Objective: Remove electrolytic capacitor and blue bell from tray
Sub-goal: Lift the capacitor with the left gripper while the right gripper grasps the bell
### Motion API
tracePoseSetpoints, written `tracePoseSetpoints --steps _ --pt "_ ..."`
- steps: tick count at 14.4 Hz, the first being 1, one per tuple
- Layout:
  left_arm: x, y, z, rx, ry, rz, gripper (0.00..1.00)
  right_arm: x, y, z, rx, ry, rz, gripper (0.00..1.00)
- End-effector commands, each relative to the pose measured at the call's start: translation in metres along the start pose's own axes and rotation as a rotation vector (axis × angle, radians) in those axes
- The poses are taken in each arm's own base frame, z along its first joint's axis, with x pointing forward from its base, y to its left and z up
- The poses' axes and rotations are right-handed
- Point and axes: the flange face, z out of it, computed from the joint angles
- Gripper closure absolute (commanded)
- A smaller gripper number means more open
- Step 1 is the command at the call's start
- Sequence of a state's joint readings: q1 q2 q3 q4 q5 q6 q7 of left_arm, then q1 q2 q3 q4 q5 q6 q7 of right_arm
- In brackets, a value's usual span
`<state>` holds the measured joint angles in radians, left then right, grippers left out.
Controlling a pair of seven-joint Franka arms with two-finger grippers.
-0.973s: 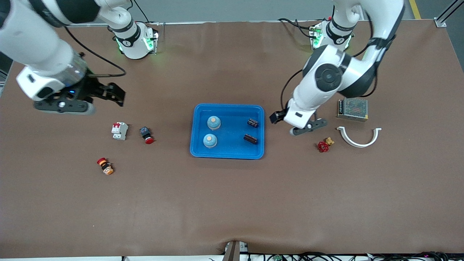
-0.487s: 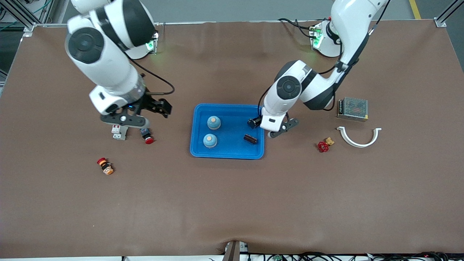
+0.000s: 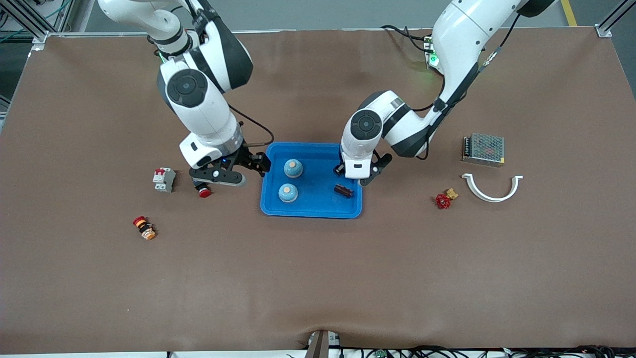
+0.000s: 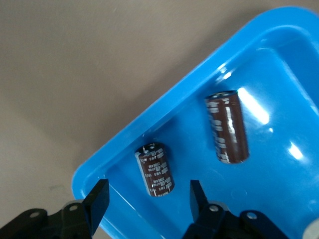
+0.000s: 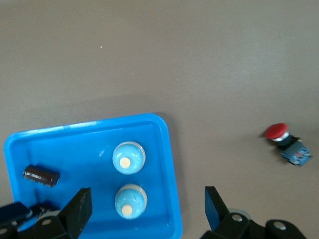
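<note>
1. A blue tray (image 3: 311,211) at mid-table holds two blue bells (image 3: 288,193) (image 3: 293,168) and two brown capacitors.
2. The nearer capacitor (image 3: 343,190) lies clear in the front view.
3. The farther capacitor (image 4: 155,169) appears only in the left wrist view, between the parted fingers of the left gripper (image 4: 148,203), ungripped.
4. The right gripper (image 5: 144,208) hovers over the tray's rim at the right arm's end, jaws wide, empty.
</note>
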<state>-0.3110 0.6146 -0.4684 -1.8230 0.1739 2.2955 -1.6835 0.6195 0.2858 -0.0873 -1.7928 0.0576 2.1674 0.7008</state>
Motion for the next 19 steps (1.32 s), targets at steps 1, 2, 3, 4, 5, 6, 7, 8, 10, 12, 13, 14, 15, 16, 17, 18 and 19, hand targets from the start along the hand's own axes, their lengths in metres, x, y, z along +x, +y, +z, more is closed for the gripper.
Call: tracePoseSetpoints --steps 1,2,3,4,5,6,7,8,10,12,13,14,15,16,17,18,19 --pt "-0.006 0.009 0.013 0.007 0.003 -0.082 0.32 0.002 -0.012 0.034 0.007 0.013 0.020 0.00" --pt "-0.004 0.008 0.016 0.011 0.004 -0.100 0.36 0.003 -0.013 0.043 0.007 0.017 0.020 0.00" --pt "-0.004 0.008 0.022 0.020 0.001 -0.117 0.37 0.006 -0.013 0.051 0.010 0.025 0.023 0.00" --pt "-0.005 0.007 0.027 0.025 0.007 -0.116 0.39 0.009 -0.013 0.060 0.015 0.034 0.026 0.00" --pt "-0.008 0.007 0.032 0.032 0.011 -0.113 0.41 0.011 -0.014 0.072 0.018 0.041 0.026 0.00" --pt "-0.008 0.007 0.034 0.034 0.010 -0.115 0.45 0.011 -0.015 0.082 0.018 0.045 0.024 0.00" --pt "-0.005 0.009 0.033 0.030 0.009 -0.120 0.52 0.011 -0.017 0.091 0.017 0.047 0.021 0.00" --pt "-0.001 0.012 0.035 0.029 0.007 -0.125 0.61 0.010 -0.018 0.100 0.010 0.045 0.017 0.00" --pt "0.001 0.017 0.030 0.015 0.009 -0.121 0.85 0.010 -0.017 0.114 -0.002 0.043 0.012 0.00" --pt "0.002 0.017 0.020 0.008 0.025 -0.102 1.00 0.011 -0.018 0.122 0.001 0.049 0.012 0.00" --pt "0.003 0.018 0.008 -0.006 0.046 -0.089 1.00 0.011 -0.019 0.125 0.001 0.049 0.010 0.00" --pt "0.010 0.017 -0.003 -0.009 0.058 -0.090 1.00 0.010 -0.023 0.128 0.001 0.049 0.005 0.00" --pt "0.009 0.015 -0.019 -0.007 0.074 -0.075 1.00 0.009 -0.027 0.131 0.002 0.048 0.000 0.00" --pt "0.012 0.013 -0.030 0.000 0.088 -0.057 1.00 0.008 -0.030 0.135 0.000 0.046 -0.002 0.00" --pt "0.016 0.010 -0.046 0.005 0.103 -0.035 1.00 0.008 -0.031 0.139 -0.002 0.044 -0.004 0.00" --pt "0.027 0.007 -0.059 0.017 0.115 -0.018 1.00 0.008 -0.033 0.143 -0.005 0.042 -0.006 0.00" --pt "0.040 0.001 -0.072 0.033 0.121 -0.001 1.00 0.006 -0.035 0.149 -0.012 0.040 -0.014 0.00"
